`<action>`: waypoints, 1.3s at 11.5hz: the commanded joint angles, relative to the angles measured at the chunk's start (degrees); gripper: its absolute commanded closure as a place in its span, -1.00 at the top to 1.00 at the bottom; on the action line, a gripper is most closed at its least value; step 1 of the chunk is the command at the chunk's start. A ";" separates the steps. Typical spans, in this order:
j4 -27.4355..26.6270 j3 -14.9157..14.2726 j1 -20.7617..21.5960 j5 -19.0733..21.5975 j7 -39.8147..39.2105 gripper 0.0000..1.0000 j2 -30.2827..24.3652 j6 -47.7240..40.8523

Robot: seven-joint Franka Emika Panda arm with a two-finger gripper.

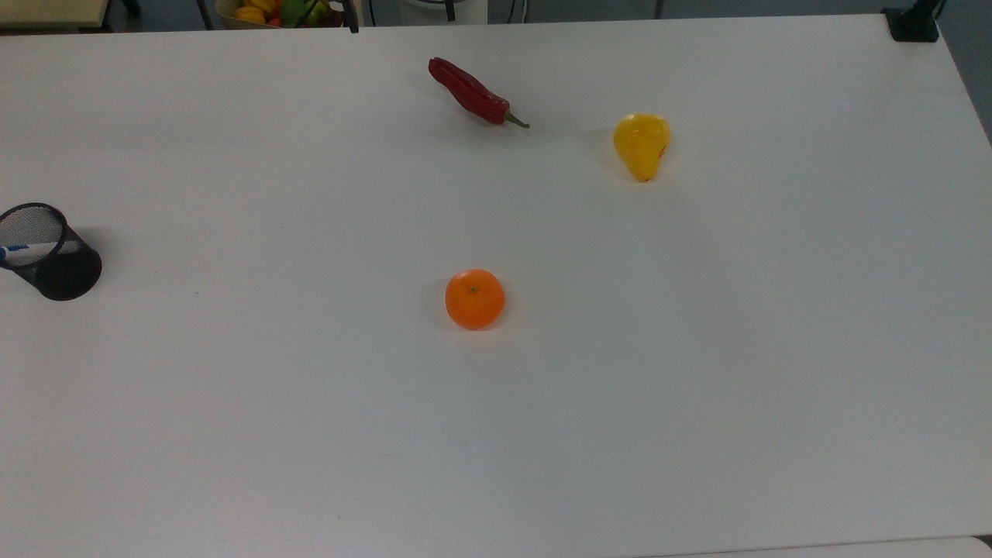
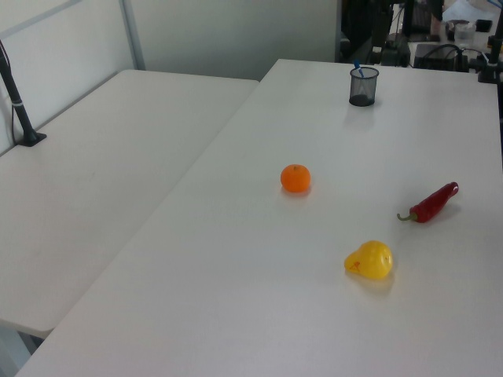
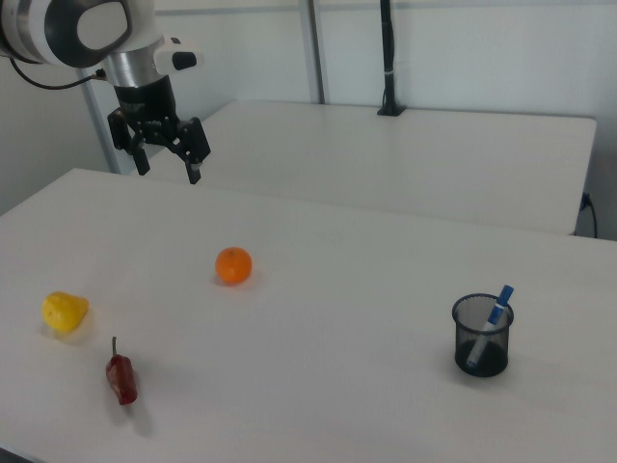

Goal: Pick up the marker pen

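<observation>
White-barrelled, blue-capped marker pen (image 3: 492,320) leans inside black mesh cup (image 3: 482,337).

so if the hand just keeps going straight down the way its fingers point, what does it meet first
Probably bare table. In the right view the open hand points down, well above the surface; the orange sits lower and to the right view's right, seemingly off that line, though depth is unclear.

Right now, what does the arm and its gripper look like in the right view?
The white, rounded Panda arm has a dark grey round joint cap on its last link and a thin black cable looping off at the right view's left. Below a silver-grey wrist section sits the black two-finger gripper, blocky in the body, with two slim black fingers. No markings are legible.
</observation>
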 commanded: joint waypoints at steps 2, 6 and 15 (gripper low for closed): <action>-1.62 -1.08 0.34 -0.02 -0.99 1.00 -1.11 2.48; -1.44 -1.52 -2.91 -0.46 -0.90 1.00 -0.06 7.92; -1.53 -10.04 -5.46 -5.38 -0.81 1.00 8.02 27.86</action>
